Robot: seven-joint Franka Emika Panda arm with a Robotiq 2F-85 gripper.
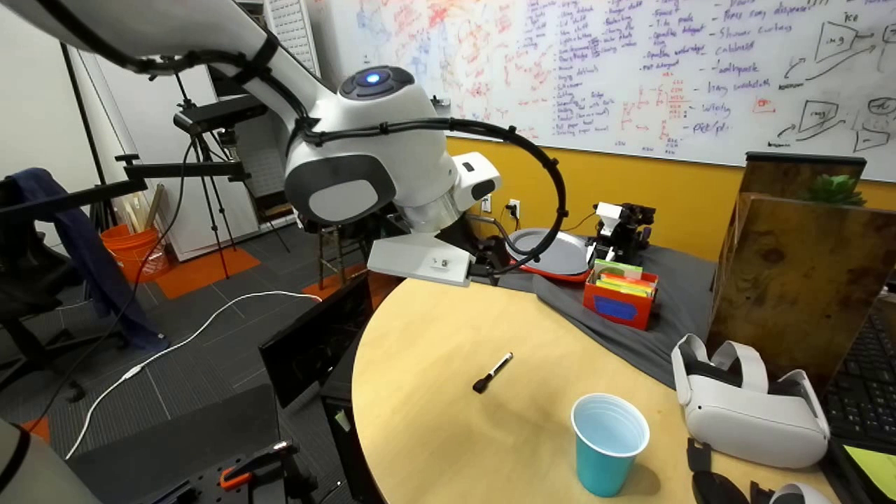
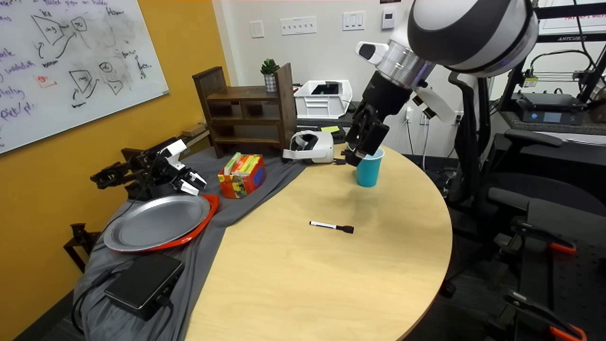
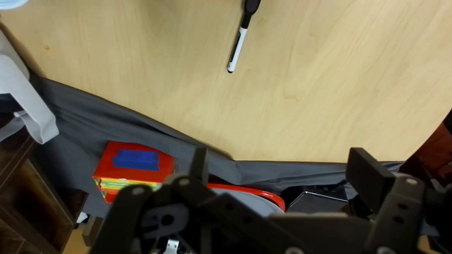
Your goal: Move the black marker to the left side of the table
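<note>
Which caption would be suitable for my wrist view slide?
An open gripper, with a black-capped marker lying apart from it on the light tan table.

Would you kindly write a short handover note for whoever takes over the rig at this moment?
Gripper: open, its fingers wide apart, holding nothing; raised clear of the round table.
Job's things: the black-capped marker lies flat on the table, apart from the upright blue cup.
Done: no grasp yet; nothing shows the move as begun.
Left: grasp the marker, carry it to the table's left side and release it. The views do not settle whose left is meant, so it is probably best to confirm that first.
</note>
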